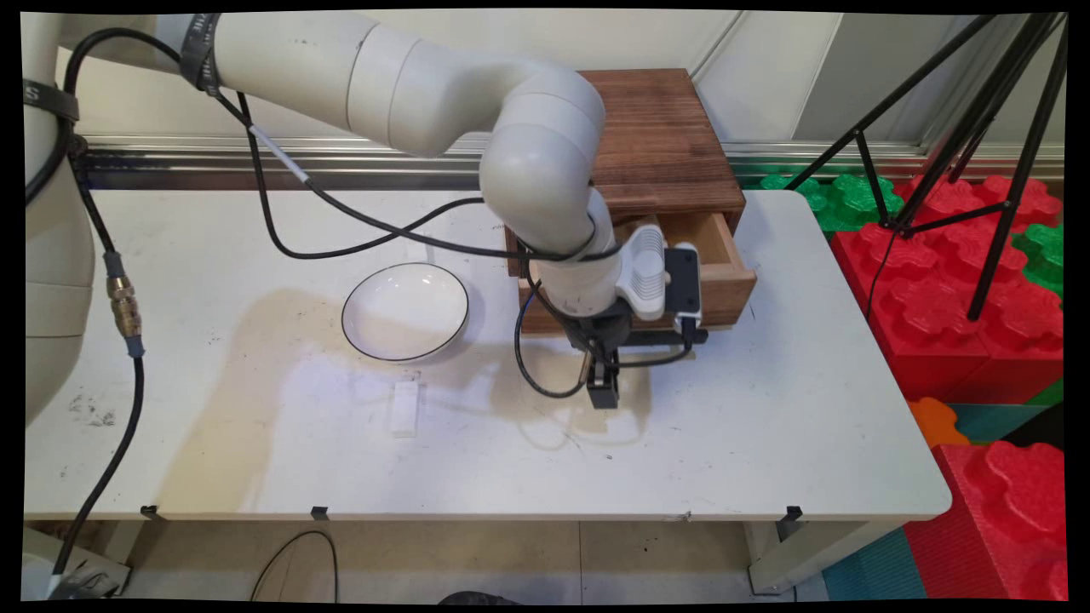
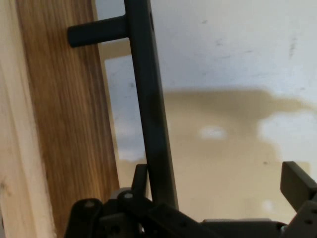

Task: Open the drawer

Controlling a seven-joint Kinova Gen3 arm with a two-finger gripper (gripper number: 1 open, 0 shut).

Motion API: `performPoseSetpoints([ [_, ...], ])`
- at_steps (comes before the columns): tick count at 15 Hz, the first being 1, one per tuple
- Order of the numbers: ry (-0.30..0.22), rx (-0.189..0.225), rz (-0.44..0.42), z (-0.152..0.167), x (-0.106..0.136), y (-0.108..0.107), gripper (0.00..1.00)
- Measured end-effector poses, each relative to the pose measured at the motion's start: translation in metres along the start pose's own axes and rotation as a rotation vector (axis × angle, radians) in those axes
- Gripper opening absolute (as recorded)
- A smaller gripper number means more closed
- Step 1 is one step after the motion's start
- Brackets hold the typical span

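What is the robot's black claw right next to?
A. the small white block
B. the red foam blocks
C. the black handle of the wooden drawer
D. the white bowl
C: the hand view shows the drawer handle rising between the fingers of the gripper, with the drawer front beside it.

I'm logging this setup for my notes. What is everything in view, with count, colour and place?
Wooden drawer box: one, dark brown, at the table's far edge, right of centre.
Drawer: one, lighter brown wood, pulled partly out of the box.
Drawer handle bar: one, black, on the drawer front, between the gripper's fingers.
Round bowl: one, white with dark rim, left of the box.
Small block: one, white, nearer the table's front than the bowl.
Table: one, white.
Foam blocks: several, red and green, right of the table.
Tripod: one, black, upper right.
Gripper: one, black, in front of the drawer, open around the handle.
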Motion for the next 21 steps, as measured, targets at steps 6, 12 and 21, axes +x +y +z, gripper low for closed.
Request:
performPoseSetpoints([
  [6, 0.010, -0.024, 0.021, -0.005, 0.001, 0.023, 1.00],
  [12, 0.017, -0.051, 0.049, -0.008, 0.002, 0.047, 1.00],
  [21, 0.025, -0.084, 0.075, -0.010, 0.005, 0.076, 1.00],
])
